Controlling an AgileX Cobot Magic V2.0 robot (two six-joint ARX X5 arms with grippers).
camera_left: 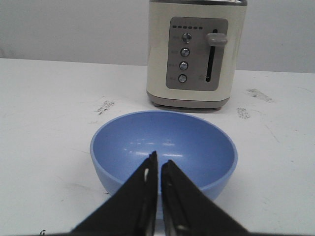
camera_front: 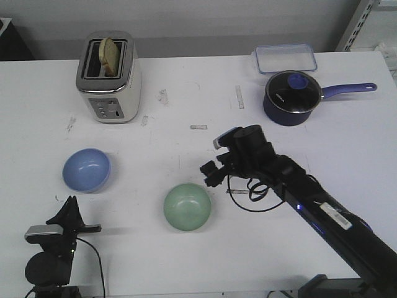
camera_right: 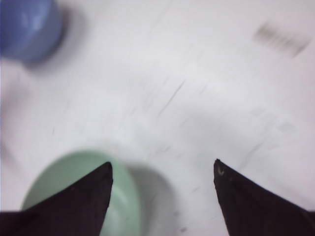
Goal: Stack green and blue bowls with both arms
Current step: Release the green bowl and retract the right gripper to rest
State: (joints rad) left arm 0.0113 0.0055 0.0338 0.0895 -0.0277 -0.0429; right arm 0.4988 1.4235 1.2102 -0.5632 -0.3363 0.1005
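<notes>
A white worktop (camera_front: 186,81), scuffed with grey marks, runs back to a pale wall. The green bowl (camera_front: 187,207) sits upright in the lower middle of the front view, empty. The blue bowl (camera_front: 87,169) stands well apart from it at the left of the frame, also upright and empty.

The right gripper (camera_front: 209,174) hangs just above and to the right of the green bowl, its arm reaching in from the lower right corner. In the right wrist view its jaws are spread wide, one dark finger (camera_right: 81,201) overlapping the green bowl's rim, the other over bare worktop; that view is blurred.

The left gripper (camera_front: 70,206) sits at the lower left, just below the blue bowl. In the left wrist view its jaws are drawn together with only a thin slit between them, the tips at the bowl's near rim, holding nothing.

Behind the blue bowl, at upper left, stands a cream toaster (camera_front: 109,77) with a slice of bread in one slot. At upper right sit a dark navy saucepan (camera_front: 293,97) with a long handle and a clear container (camera_front: 284,58) just behind it.
</notes>
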